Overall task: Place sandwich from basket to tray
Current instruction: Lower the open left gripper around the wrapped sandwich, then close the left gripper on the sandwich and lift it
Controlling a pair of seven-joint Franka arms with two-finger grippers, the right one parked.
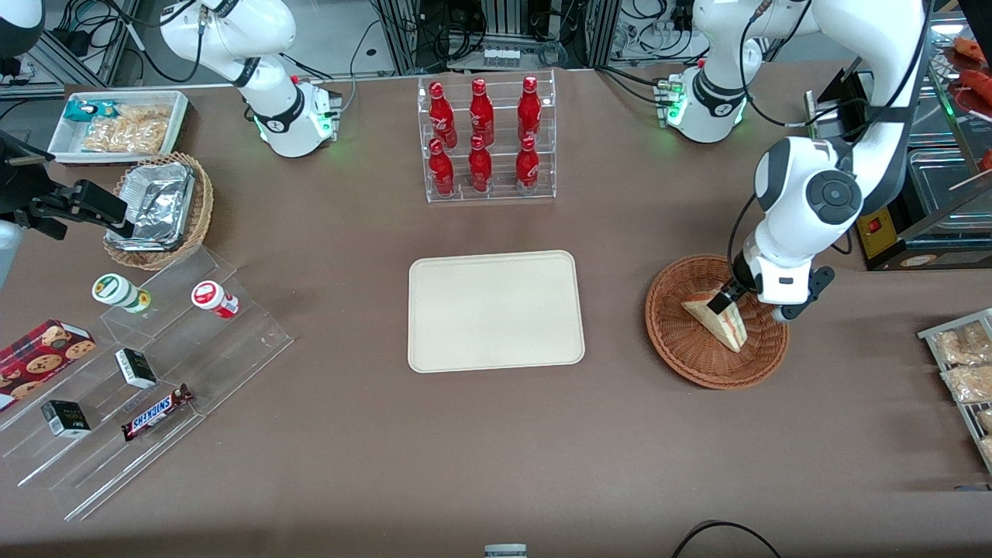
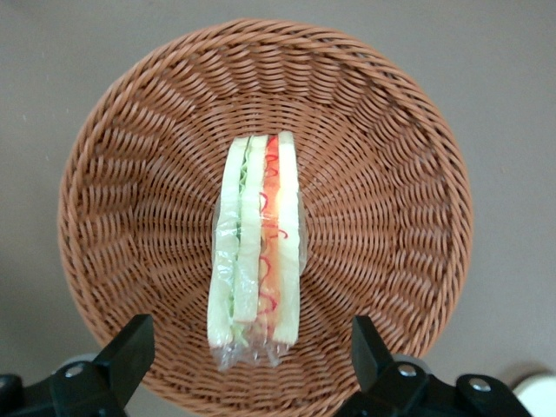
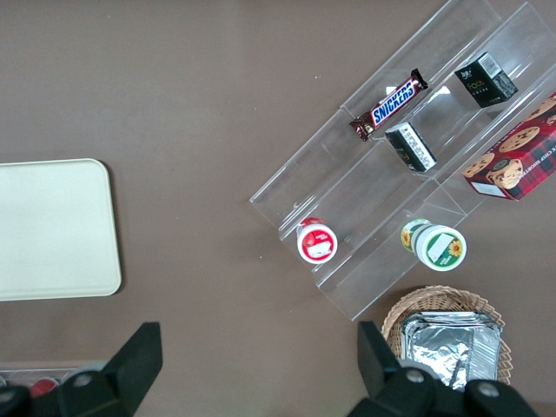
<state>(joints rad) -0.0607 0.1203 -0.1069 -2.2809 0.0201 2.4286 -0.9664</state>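
Note:
The sandwich [image 1: 717, 319] [image 2: 257, 243], a pale wedge in clear film with green and red filling on its cut edge, lies in the round reddish-brown basket [image 1: 697, 372] [image 2: 130, 174] toward the working arm's end of the table. My left gripper [image 1: 756, 306] [image 2: 250, 356] hangs open just over the basket. Its black fingers [image 2: 130, 352] stand wide apart on either side of the sandwich's end without touching it. The cream tray [image 1: 496, 310] [image 3: 52, 230] lies flat at the table's middle with nothing on it.
A clear rack of red bottles [image 1: 484, 139] stands farther from the front camera than the tray. Toward the parked arm's end are a stepped acrylic display [image 1: 147, 372] with snacks, a lighter wicker basket with a foil container [image 1: 159, 205] and a white bin [image 1: 116, 124]. Snack packets [image 1: 965, 364] lie at the working arm's edge.

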